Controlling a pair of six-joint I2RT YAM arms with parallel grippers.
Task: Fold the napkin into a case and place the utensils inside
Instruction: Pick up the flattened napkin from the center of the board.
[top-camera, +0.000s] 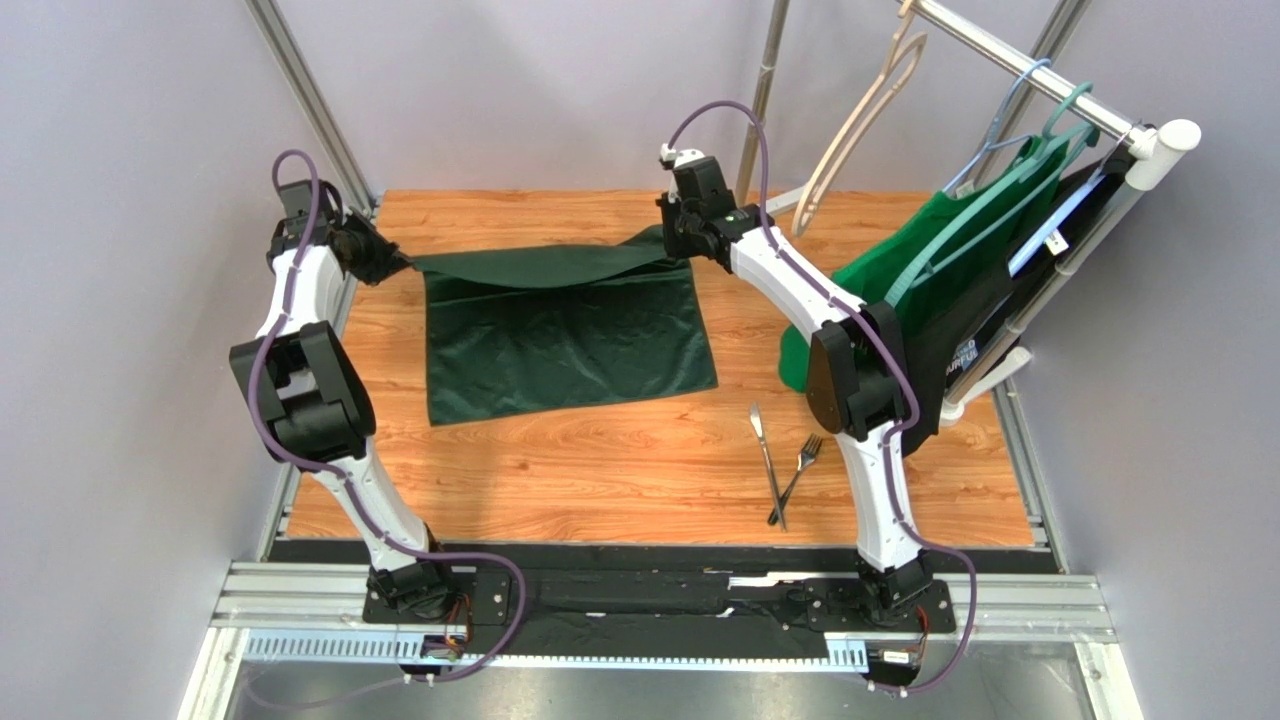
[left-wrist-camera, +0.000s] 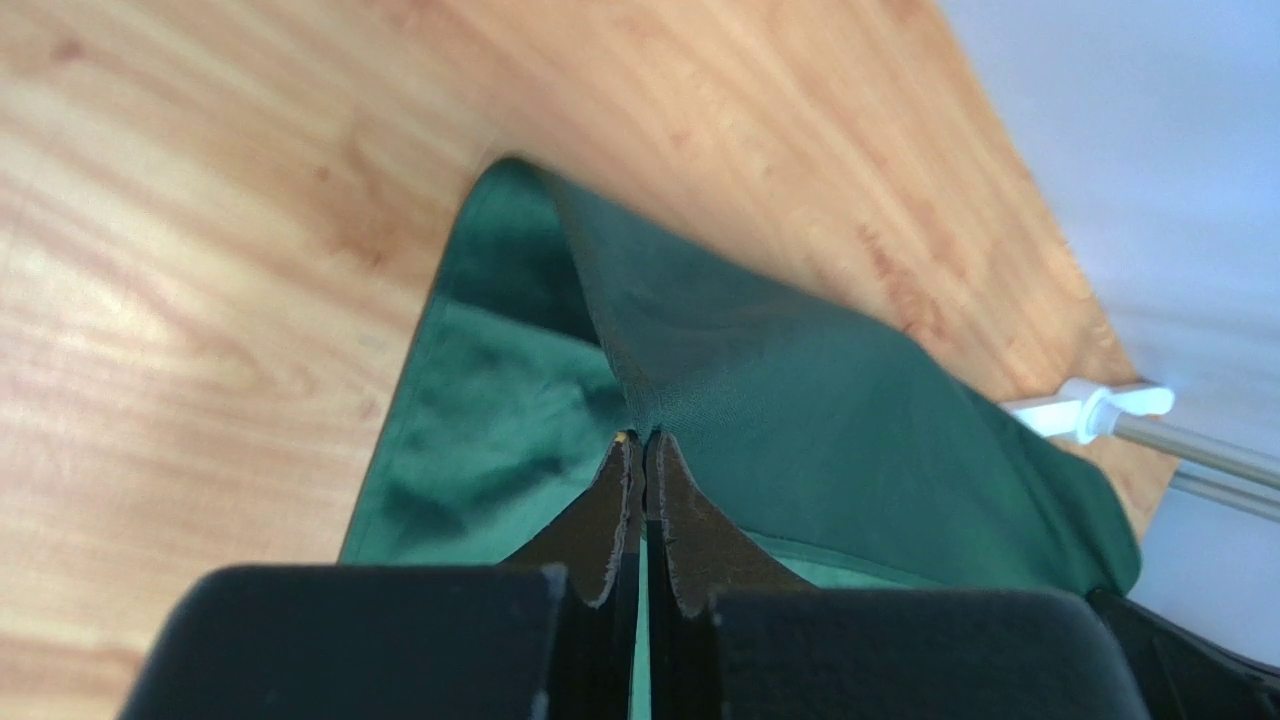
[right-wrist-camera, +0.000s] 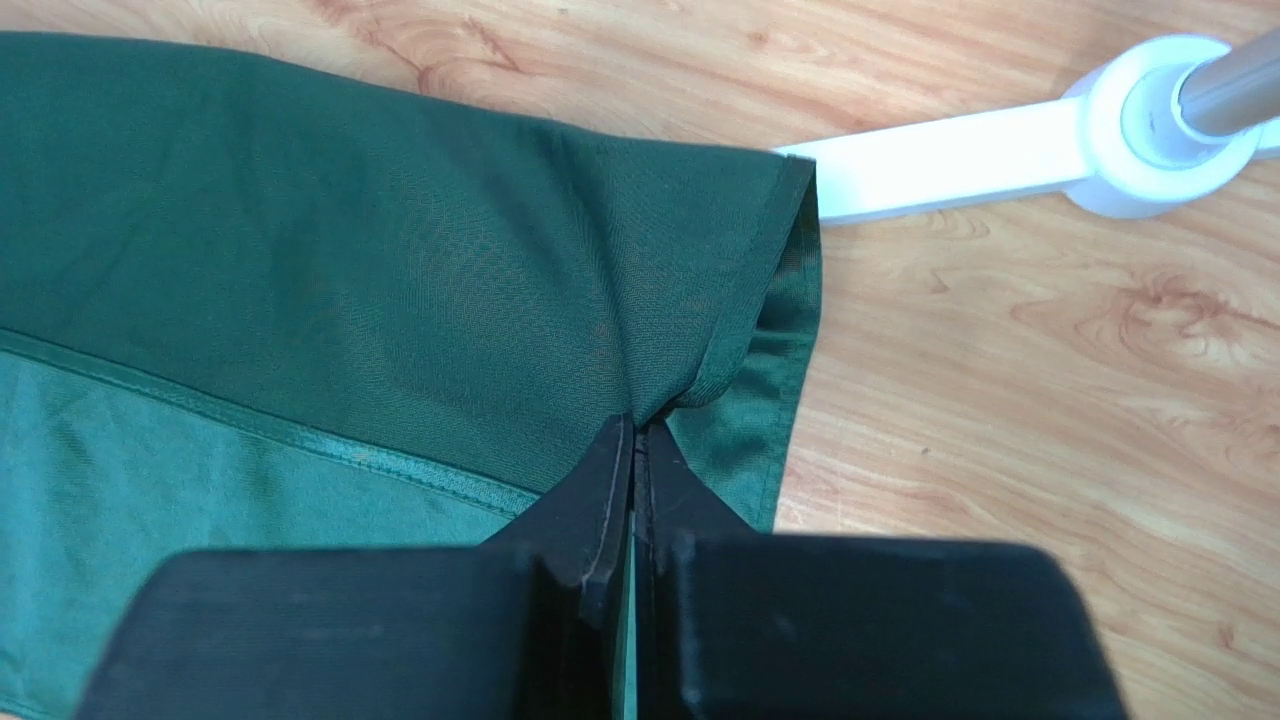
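**A:** Start nearest the bases. What lies there?

**B:** The utensils, at about five o'clock on the wooden table (top-camera: 601, 480). There is a fork (top-camera: 804, 458) and a knife (top-camera: 763, 443), crossed at their near ends and spread apart toward the far side. They lie bare on the wood, well apart from the cloth.

**A:** And the napkin?

**B:** The dark green napkin (top-camera: 571, 345) is spread mid-table, reaching toward eleven o'clock. Its near part lies flat. Its far edge is raised off the wood and sags between the two grippers.

**A:** How do the fingers stand?

**B:** The left gripper (top-camera: 400, 266) is at ten o'clock, with its fingers (left-wrist-camera: 613, 503) pressed together on the far-left corner. The right gripper (top-camera: 667, 240) is near twelve o'clock and pinched the same way on the far-right corner. The hem bunches at its fingertips (right-wrist-camera: 601, 480). A white rack foot (right-wrist-camera: 962, 150) rests on the wood just beyond that corner.

**A:** Any writing to read?

**B:** At three o'clock a brighter green garment (top-camera: 902, 270) hangs on a teal hanger (top-camera: 1064, 120), with a dark cloth item (top-camera: 984, 308) behind it. A white label (top-camera: 962, 360) on the dark item carries print, but it is too small to read.
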